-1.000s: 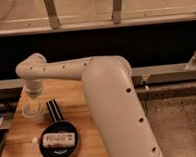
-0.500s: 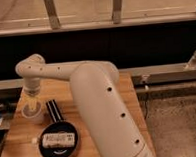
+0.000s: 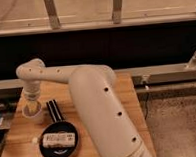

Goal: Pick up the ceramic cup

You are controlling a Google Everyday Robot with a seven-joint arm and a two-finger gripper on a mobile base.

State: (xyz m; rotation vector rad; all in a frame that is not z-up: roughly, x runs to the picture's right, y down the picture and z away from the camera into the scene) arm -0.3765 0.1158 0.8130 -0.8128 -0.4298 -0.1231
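gripper (image 3: 31, 103): directly over ceramic cup (image 3: 33, 113), left side of wooden table (image 3: 20, 143)
black pan (image 3: 58, 141): just near-right of cup

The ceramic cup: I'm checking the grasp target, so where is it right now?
The ceramic cup stands at the wooden table's left edge, directly under the pincer, just up-left of the black pan.

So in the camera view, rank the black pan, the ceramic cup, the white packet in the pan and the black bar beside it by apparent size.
1. black round pan
2. white packet
3 and 4. ceramic cup and black bar: they look similar, so unranked.
The gripper is right over the cup, hiding part of it.
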